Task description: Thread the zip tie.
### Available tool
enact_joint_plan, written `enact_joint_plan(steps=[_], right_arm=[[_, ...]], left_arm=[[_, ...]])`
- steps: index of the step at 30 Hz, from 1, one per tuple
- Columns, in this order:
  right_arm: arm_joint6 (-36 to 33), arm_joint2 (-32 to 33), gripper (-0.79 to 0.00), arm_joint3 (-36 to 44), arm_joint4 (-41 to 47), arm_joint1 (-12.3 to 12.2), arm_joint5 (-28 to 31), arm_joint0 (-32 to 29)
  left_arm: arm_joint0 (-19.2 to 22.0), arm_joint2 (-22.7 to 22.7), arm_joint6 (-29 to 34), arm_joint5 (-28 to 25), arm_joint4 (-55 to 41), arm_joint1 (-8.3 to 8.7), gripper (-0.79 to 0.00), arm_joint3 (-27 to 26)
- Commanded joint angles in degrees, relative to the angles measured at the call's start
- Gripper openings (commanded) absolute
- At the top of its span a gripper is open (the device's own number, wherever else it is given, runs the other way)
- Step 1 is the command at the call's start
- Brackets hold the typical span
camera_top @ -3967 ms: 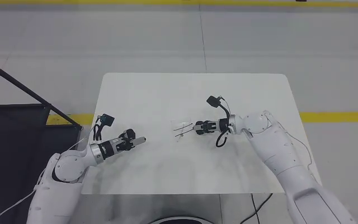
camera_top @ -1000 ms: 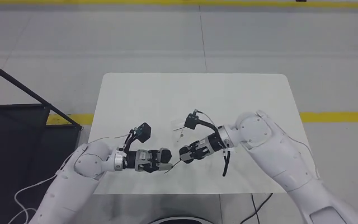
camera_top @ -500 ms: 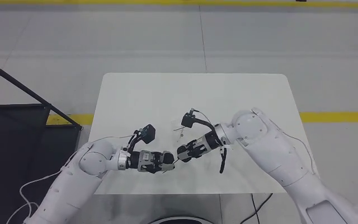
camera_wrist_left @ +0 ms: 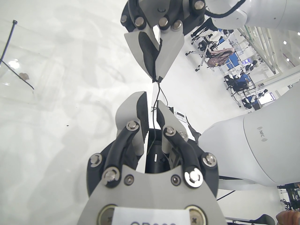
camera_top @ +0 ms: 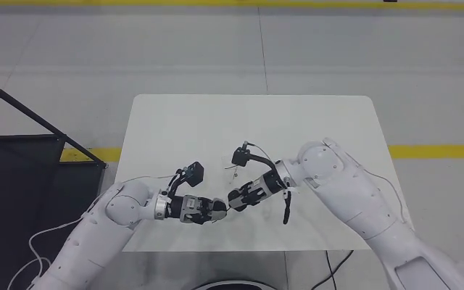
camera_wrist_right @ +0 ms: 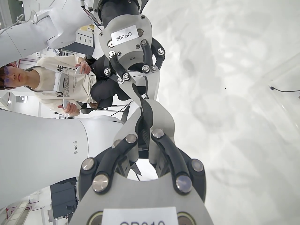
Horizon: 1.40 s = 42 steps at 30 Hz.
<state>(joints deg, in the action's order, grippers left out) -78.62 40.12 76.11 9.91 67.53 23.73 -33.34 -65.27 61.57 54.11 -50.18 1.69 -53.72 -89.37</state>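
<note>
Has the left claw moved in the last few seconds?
Yes. Against the table, the left gripper has moved closer to the near edge and inward toward the middle, now tip to tip with the right gripper.

r pincer [camera_wrist_right: 145,105], maybe gripping zip tie [camera_wrist_right: 146,87], meets l pincer [camera_wrist_right: 143,93]

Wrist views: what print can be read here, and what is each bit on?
"OP009": white sticker on the left gripper, upside down in the right wrist view.
"NFC": mark on a white arm shell.
Sticker on the right gripper: cut off by the frame, not readable whole.
</note>
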Motion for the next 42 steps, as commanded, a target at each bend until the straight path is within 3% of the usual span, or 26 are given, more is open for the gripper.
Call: enact_joint_plan(steps=[1,7,9,13,14,15,16,18,29,37,42], right_arm=[[-0.04,-0.15,-0.785,-0.13,-0.31,0.06,-0.30,0.09],[-0.04,-0.50,-0.785,-0.19,-0.81,0.23,-0.67,0.23],[-0.18,-0.58,-0.785,-0.18,-0.77,0.27,-0.77,0.26],[0.22,-0.48,-0.779,-0.31,-1.14,0.32,-0.77,0.37],[0.61,-0.42,-0.428,-0.25,-1.41,0.31,-0.79,0.31],[0.75,-0.36,-0.369,-0.15,-1.56,0.30,-0.76,0.25],[0.96,-0.19,-0.154,-0.04,-1.62,0.26,-0.60,0.19],[1.54,0.39,-0.009,0.19,-1.74,0.09,-0.13,-0.15],[6.78,9.26,0.000,5.30,-1.84,-3.06,4.92,-7.37],[14.20,11.23,0.000,9.66,-4.63,-3.88,9.86,-13.28],[14.21,11.15,0.000,9.78,-5.02,-3.92,10.03,-13.51]], left_arm=[[0.13,-0.21,-0.16,-0.15,0.07,0.05,-0.653,0.14],[0.34,-0.61,-0.86,-0.53,0.43,0.17,-0.686,0.28],[0.40,-0.77,-0.97,-0.50,0.54,0.21,-0.748,0.23],[0.50,-0.97,-1.34,-0.41,0.67,0.31,-0.785,0.23],[0.51,-0.95,-1.64,-0.34,0.73,0.32,-0.785,0.23],[0.51,-0.93,-1.94,-0.23,0.80,0.34,-0.785,0.29],[0.53,-0.84,-2.42,-0.11,0.77,0.35,-0.785,0.39],[0.50,-0.61,-3.45,0.09,0.69,0.37,-0.785,0.69],[-0.24,2.49,-12.72,3.50,-1.34,0.38,-0.785,3.08],[-1.54,3.80,-21.85,2.65,-2.22,-0.23,-0.785,2.21],[-1.74,3.38,-22.76,1.52,-2.56,-0.47,-0.785,1.69]])
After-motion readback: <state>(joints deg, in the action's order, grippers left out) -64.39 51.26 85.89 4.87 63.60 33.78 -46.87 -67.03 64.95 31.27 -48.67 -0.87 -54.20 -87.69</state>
